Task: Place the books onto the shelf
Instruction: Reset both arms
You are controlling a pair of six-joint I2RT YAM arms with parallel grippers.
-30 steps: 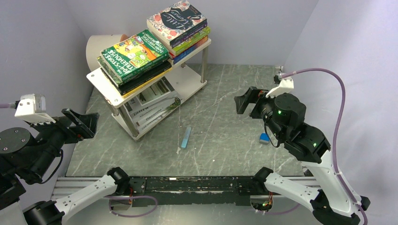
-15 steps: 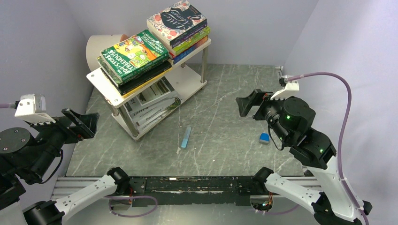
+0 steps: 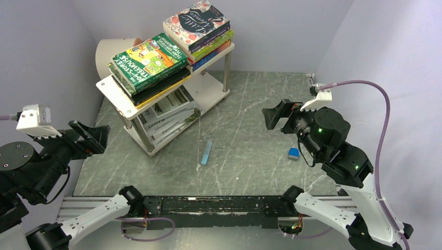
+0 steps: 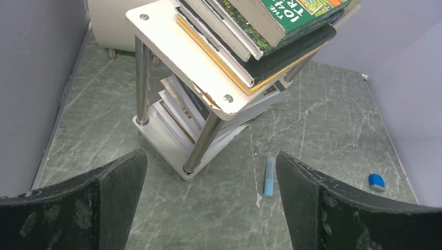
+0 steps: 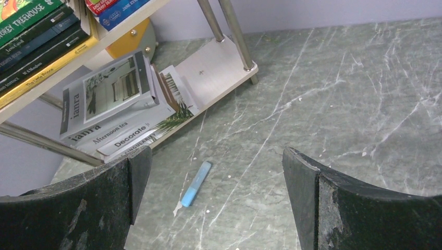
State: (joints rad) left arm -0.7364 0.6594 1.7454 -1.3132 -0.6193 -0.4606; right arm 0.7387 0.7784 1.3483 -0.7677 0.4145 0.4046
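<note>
A white two-tier shelf [image 3: 208, 87] is seen at the far left of a grey marbled table [image 3: 260, 166]. All the books [image 3: 151, 62] are stacked flat on it. Two piles are set on the top board, one topped by a green cover and one by a floral cover. A pile of larger white books [image 3: 168, 115] is half hidden beneath that board. In both wrist views the upper piles are cut off by the frame edge. A white cylinder [image 3: 110, 51] is mostly concealed behind the shelf. The left gripper [image 3: 93, 136] is held over the table's left edge, fingers wide apart, nothing between them. The right gripper [image 3: 280, 117] is raised over the right side, likewise spread and empty; its far finger is hard to make out from above. A blue bar [image 3: 207, 152] and a small blue block [image 3: 294, 153] are seen lying on the table, well apart.
</note>
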